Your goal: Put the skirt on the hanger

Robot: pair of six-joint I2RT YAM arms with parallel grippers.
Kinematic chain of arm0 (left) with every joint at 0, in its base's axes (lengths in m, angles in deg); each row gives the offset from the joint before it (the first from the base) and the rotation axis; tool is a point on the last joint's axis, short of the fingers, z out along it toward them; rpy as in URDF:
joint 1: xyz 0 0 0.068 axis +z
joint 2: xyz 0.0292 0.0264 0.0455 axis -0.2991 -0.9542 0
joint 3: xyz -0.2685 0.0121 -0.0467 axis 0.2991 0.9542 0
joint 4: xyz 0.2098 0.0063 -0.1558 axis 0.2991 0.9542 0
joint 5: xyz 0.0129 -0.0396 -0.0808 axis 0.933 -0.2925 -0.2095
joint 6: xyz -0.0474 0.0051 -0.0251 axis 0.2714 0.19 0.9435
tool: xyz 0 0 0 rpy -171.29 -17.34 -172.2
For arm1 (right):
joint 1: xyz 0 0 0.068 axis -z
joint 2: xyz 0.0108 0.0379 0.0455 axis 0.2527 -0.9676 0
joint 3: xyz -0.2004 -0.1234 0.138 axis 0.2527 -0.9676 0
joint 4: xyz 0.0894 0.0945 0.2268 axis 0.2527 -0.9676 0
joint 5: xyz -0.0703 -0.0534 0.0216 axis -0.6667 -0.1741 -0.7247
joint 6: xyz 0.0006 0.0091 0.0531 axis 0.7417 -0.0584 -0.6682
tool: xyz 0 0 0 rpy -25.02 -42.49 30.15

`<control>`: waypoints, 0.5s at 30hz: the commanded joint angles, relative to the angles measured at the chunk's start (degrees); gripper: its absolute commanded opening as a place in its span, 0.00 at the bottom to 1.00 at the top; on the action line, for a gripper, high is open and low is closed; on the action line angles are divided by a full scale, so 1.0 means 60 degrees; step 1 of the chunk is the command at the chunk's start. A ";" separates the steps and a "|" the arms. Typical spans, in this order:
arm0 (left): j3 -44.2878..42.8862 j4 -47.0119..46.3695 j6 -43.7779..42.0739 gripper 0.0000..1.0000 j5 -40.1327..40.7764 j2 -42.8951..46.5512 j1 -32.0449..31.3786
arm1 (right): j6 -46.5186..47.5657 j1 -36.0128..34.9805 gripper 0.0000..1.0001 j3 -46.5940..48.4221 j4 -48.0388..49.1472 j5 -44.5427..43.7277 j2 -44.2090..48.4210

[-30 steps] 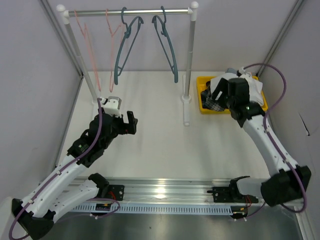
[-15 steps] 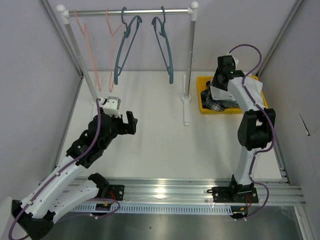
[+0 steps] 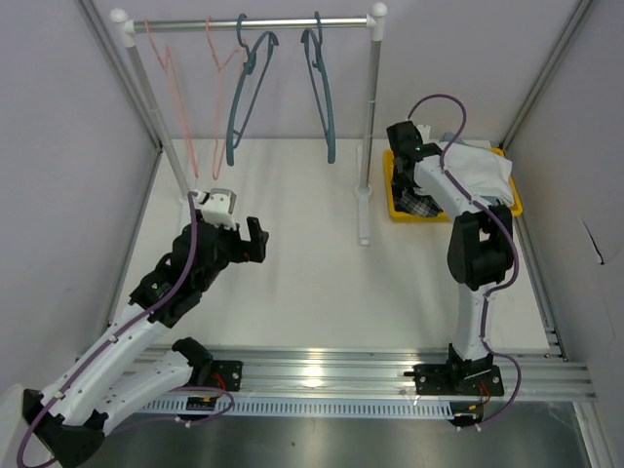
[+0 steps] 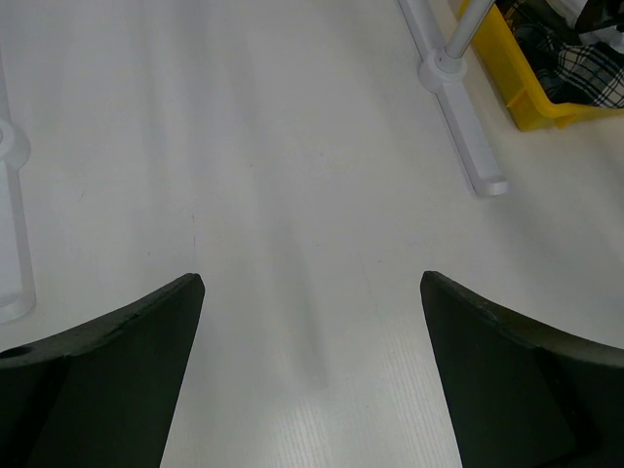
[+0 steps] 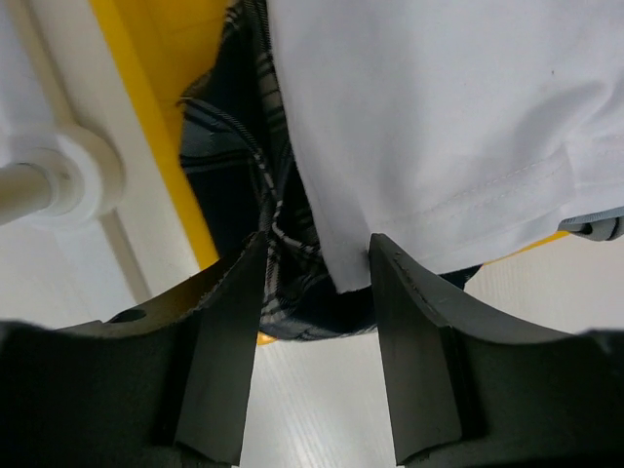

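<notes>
Skirt [image 5: 229, 166] bunched in yellow bin [image 5: 146, 78], axis unclear; right gripper [image 5: 317, 255] jaws straddle it, grip uncertain; left gripper [image 4: 312, 285] jaws released.

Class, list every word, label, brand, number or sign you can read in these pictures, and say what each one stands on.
None: no readable text in any view.
yellow plastic bin: no label showing.
white cloth: plain, no print or tag visible.
dark plaid skirt: woven check pattern only, no tag visible.
</notes>
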 commanded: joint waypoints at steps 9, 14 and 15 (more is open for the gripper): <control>-0.0164 -0.0164 0.0096 0.99 -0.0192 -0.0131 0.0003 | 0.0548 0.0089 0.41 0.0490 -0.0250 -0.1198 -0.0571; -0.0135 -0.0193 0.0096 0.99 -0.0191 -0.0087 0.0003 | 0.0504 0.0162 0.22 0.0708 -0.0236 -0.1023 -0.0205; -0.0149 -0.0193 0.0096 0.99 -0.0221 -0.0102 -0.0011 | 0.0504 0.0177 0.19 0.0811 -0.0265 -0.0964 -0.0175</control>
